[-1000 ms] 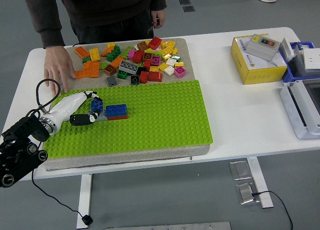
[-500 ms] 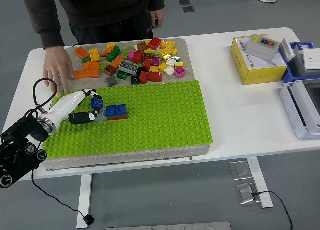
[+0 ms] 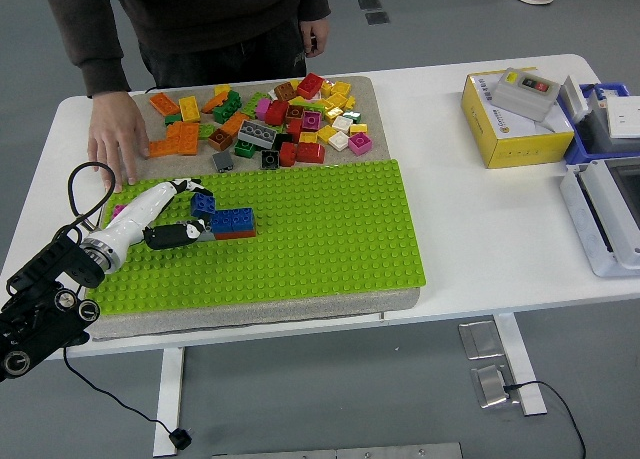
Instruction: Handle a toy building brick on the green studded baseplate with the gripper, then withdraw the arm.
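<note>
Head view: the left hand reaches in from the left over the green baseplate; its white shell and dark fingers are curled around the left end of a small blue brick; that brick sits on the baseplate's left part, touching a larger blue brick, which rests on a red layer; I judge the hand to be gripping the small brick, though the contact itself is partly hidden. The right hand is not seen.

To do this step well, the pinch should stay square on the brick's sides and any press should go straight down so the studs seat evenly; a tilted push could pop the neighbouring brick loose; the fingers should then release fully before the arm draws back to the left, low and clear of the cable.

A person stands at the far side; one hand lies flat on the table by the far left corner of the mat.

Containers: the grey mat holds a loose pile of bricks at its far edge; a yellow box at the right carries a grey switch unit on top; a blue bin at the far right holds something white, too cut off to name.
</note>
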